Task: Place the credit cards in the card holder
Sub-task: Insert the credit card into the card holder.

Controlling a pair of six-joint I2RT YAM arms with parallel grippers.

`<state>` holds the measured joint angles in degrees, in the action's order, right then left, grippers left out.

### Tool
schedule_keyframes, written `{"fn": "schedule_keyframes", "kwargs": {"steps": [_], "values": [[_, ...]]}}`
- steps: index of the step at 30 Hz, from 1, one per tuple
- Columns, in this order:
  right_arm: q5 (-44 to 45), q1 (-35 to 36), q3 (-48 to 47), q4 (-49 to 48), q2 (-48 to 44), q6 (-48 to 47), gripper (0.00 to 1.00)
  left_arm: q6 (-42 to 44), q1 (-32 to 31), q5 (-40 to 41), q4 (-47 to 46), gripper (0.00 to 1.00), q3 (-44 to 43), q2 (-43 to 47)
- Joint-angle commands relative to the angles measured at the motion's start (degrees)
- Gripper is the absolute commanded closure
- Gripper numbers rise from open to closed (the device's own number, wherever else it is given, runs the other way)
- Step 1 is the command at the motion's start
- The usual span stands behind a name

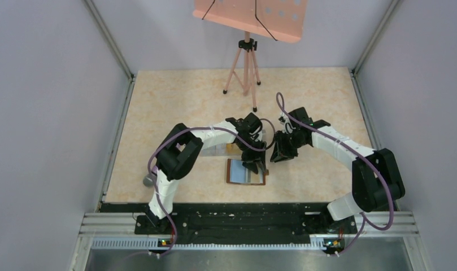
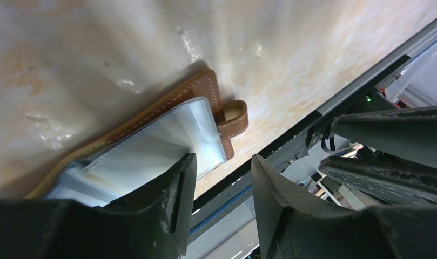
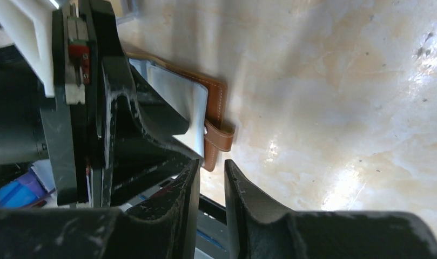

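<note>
Both end effectors are hanging empty, the left (image 2: 221, 162) spread above the open card holder (image 2: 200, 91) on the desk (image 1: 175, 101), the right (image 3: 212, 164) barely parted near it, so any descent is risking snagging its clear pockets (image 2: 167, 135).

Grey walls (image 1: 45, 113), beige marbled tabletop (image 1: 175, 96), pink tripod (image 1: 247, 63)

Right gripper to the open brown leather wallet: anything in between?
Yes. The left gripper hangs over the small brown leather folding wallet, on its side toward the right gripper. In the right wrist view it covers most of the clear pockets; only the snap tab edge shows bare.
</note>
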<state>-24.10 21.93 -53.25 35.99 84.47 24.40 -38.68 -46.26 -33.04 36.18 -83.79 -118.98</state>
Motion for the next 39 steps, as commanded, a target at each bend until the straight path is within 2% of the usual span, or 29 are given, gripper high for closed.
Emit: {"fn": "schedule_keyframes", "kwargs": {"steps": [1,5,11,17,21,26,34,37,39], "values": [[-1.4,-0.3,1.0,-0.2,-2.0,-1.5,0.77,0.0,-0.5,-1.6,-2.5,0.54,-1.9,-2.0],[-1.1,-0.3,2.0,0.0,-2.2,-2.0,0.77,1.6,-0.9,-1.3,-0.9,0.58,-4.9,-4.3],[-1.3,-0.3,0.6,0.0,-2.5,-1.5,0.76,4.6,-1.2,3.1,0.3,0.53,-7.0,-0.1],[-4.1,-0.3,-3.6,-0.4,-2.3,-1.0,0.62,6.0,-1.1,8.3,-1.3,0.50,-6.9,7.7],[-5.1,-0.3,-7.3,-0.3,-0.4,-1.0,0.55,6.2,-0.1,9.0,-2.5,0.49,-6.2,11.4],[-6.4,0.4,-12.9,-0.3,4.1,-1.0,0.54,5.3,3.6,6.0,-5.3,0.49,-2.4,16.0],[-5.3,5.4,-24.3,0.3,14.8,0.5,0.55,4.1,14.6,2.3,-9.0,0.49,9.4,22.5],[-4.5,7.0,-27.4,0.1,18.5,1.6,0.55,8.2,17.4,6.5,-3.8,0.49,8.8,22.1],[-4.3,7.9,-29.3,-0.3,20.5,2.1,0.55,11.4,17.7,11.6,2.9,0.49,5.9,20.2]]}}
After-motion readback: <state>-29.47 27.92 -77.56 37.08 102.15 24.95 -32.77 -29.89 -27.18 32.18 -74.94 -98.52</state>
